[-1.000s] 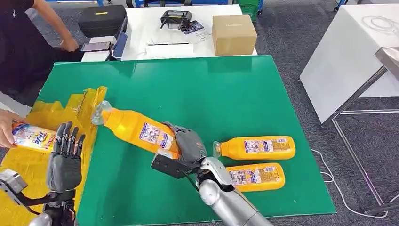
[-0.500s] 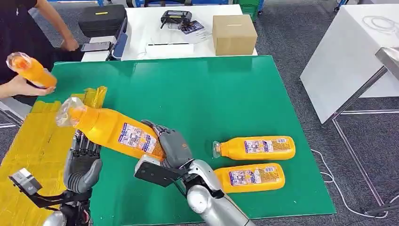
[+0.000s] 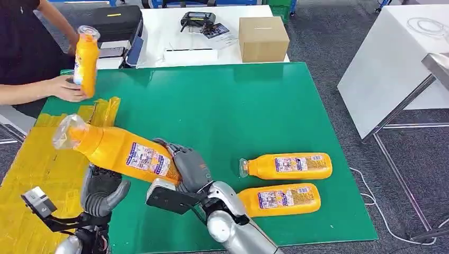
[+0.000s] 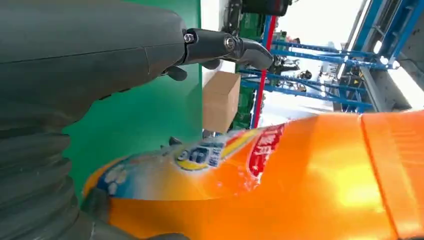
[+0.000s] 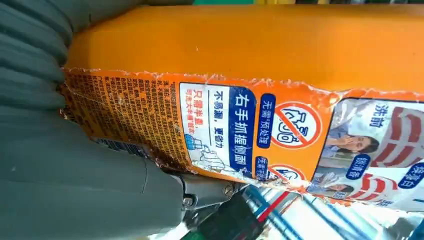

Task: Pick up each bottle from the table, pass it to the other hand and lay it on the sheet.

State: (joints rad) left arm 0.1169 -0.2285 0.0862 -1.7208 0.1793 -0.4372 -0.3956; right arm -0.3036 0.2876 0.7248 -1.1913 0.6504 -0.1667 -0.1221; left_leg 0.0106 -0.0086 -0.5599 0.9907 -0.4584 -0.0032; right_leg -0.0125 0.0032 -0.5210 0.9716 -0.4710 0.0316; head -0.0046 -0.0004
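While the right hand grips its bottle, the following conditions apply.

Change, held bottle: the held bottle (image 3: 119,150) has shifted left and slightly nearer since the earlier frames; its clear cap end now lies over the yellow sheet (image 3: 37,174).
Change, left hand: the left hand (image 3: 100,189) has moved right and now sits directly beneath the held bottle, where before it stood left of it.
Change, person: the person's hand (image 3: 69,89) has carried the upright bottle (image 3: 86,61) from the far left edge to the far left corner of the green mat (image 3: 222,100), now standing vertical.
Right hand: the right hand (image 3: 188,166) is clamped around the base end of the held bottle, which is tilted with its cap up and to the left.
Left hand state: fingers apart and cupped under the bottle; whether they touch it cannot be told.
Bottle count: four orange bottles; one held by the robot, one held by the person, two on the mat.
Mat bottles: the far lying bottle (image 3: 288,165) and the near lying bottle (image 3: 280,199) lie side by side at the right.
Cardboard box count: one cardboard box (image 3: 262,38), closed, on the far white table (image 3: 159,26).
Sheet contents: no bottle lies on it.
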